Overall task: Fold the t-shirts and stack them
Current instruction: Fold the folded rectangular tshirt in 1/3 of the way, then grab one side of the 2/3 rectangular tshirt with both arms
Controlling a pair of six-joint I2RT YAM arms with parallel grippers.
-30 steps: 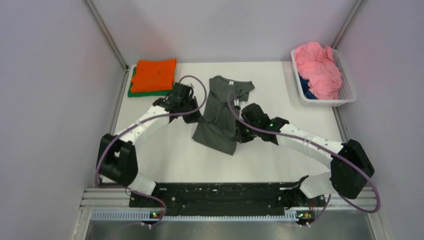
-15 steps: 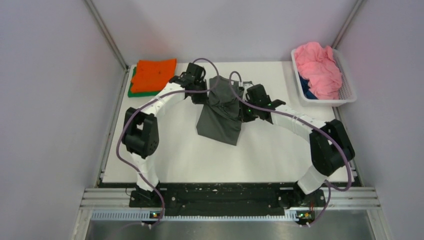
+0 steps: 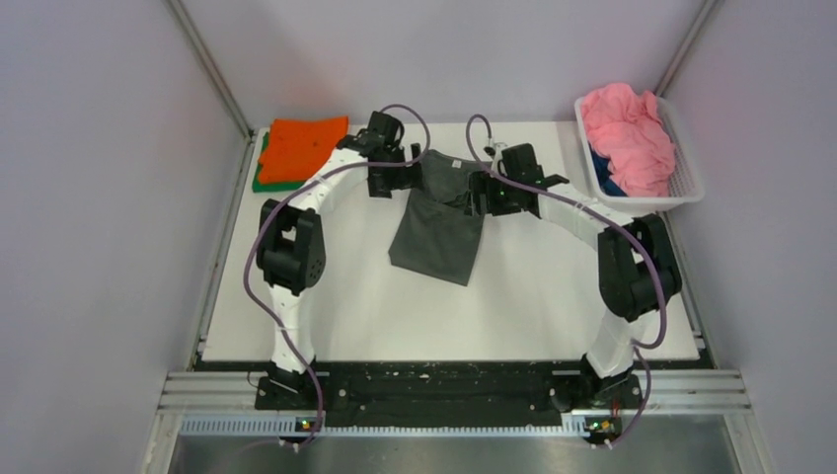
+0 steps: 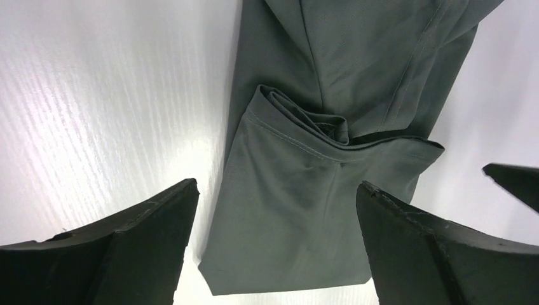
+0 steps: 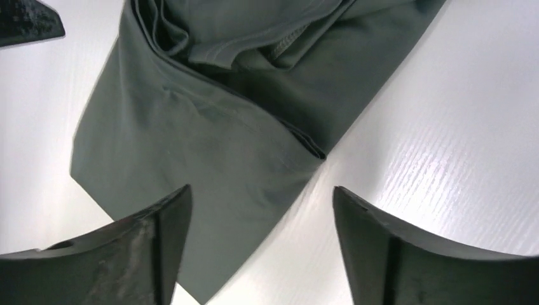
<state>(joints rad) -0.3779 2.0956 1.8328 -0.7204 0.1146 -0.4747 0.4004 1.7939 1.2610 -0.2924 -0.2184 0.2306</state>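
A dark grey t-shirt [image 3: 439,232] lies folded lengthwise in the middle of the white table, with bunched folds at its far end. My left gripper [image 3: 393,183] stands open at the shirt's far left corner and my right gripper [image 3: 484,195] stands open at its far right corner. Neither holds anything. In the left wrist view the grey shirt [image 4: 318,190] lies flat beneath the open gripper [image 4: 276,186]. The right wrist view shows the shirt's edge [image 5: 210,146] below the open gripper [image 5: 260,190]. A folded orange tee [image 3: 304,146] rests on a green one [image 3: 263,180].
A white plastic basket [image 3: 693,170] at the back right holds a crumpled pink tee [image 3: 627,133] and a blue one [image 3: 609,185]. Grey walls close in the table on three sides. Both arms arch over the far half of the table.
Both grippers were shut on the grey shirt and carried cloth toward the far side of the table. They have now opened and let go of it.
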